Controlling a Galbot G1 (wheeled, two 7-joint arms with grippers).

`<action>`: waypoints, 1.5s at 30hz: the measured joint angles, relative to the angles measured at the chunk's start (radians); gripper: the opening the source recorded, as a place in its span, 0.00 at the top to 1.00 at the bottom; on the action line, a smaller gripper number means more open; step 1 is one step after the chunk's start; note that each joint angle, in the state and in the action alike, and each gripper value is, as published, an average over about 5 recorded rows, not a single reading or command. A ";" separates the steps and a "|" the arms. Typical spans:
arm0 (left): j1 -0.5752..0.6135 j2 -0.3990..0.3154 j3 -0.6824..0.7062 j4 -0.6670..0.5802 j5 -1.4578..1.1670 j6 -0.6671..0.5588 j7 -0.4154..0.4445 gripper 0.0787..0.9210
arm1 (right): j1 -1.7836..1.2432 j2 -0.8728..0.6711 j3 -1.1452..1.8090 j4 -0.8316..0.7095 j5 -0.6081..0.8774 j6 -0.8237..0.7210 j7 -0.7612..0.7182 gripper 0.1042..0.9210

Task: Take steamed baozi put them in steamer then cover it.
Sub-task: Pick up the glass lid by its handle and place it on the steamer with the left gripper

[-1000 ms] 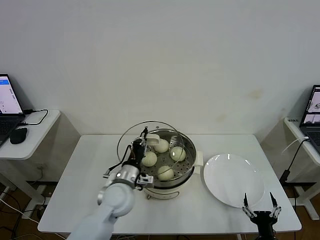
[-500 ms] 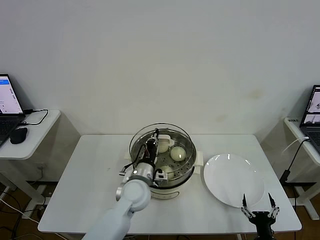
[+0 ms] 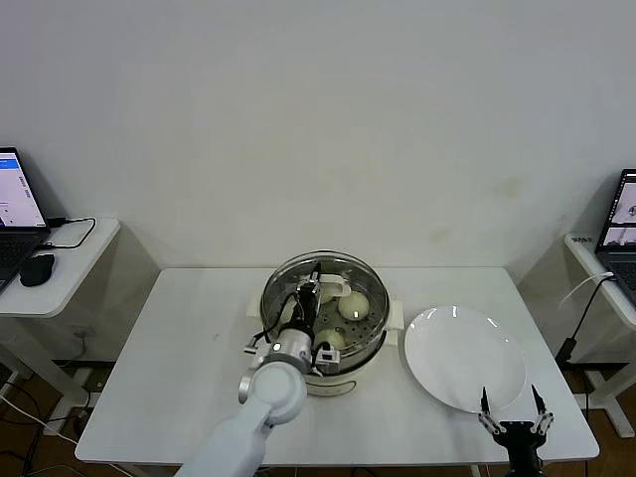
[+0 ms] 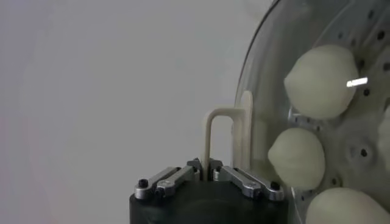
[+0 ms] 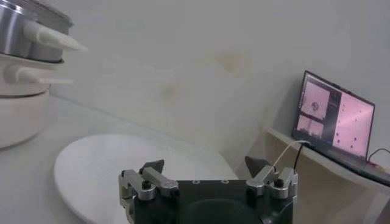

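Note:
The steamer, a steel pot on a white base, stands mid-table. The cover, a clear glass lid, lies level over the pot's mouth. My left gripper is shut on its cream bar handle. In the left wrist view the jaws pinch one leg of the handle. Through the glass, four baozi rest on the perforated tray. The head view shows baozi under the lid too. My right gripper hangs open at the table's front right.
A flat white plate lies right of the steamer, also in the right wrist view as the plate beyond the open right gripper. Side desks with laptops stand at both sides. The steamer's side handles point toward the plate.
The left gripper carried the cover rightward and down from a tilted pose left of the pot to level over it. The right gripper barely moved.

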 measured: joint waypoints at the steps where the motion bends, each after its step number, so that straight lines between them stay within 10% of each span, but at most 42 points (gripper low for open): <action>1: 0.002 0.000 0.000 -0.001 0.001 0.000 0.000 0.92 | 0.000 0.000 0.000 -0.002 0.000 0.001 0.000 0.12; 45: 0.017 -0.003 0.013 -0.015 0.002 -0.027 0.011 0.89 | 0.004 0.002 -0.007 -0.023 -0.013 0.006 -0.005 0.12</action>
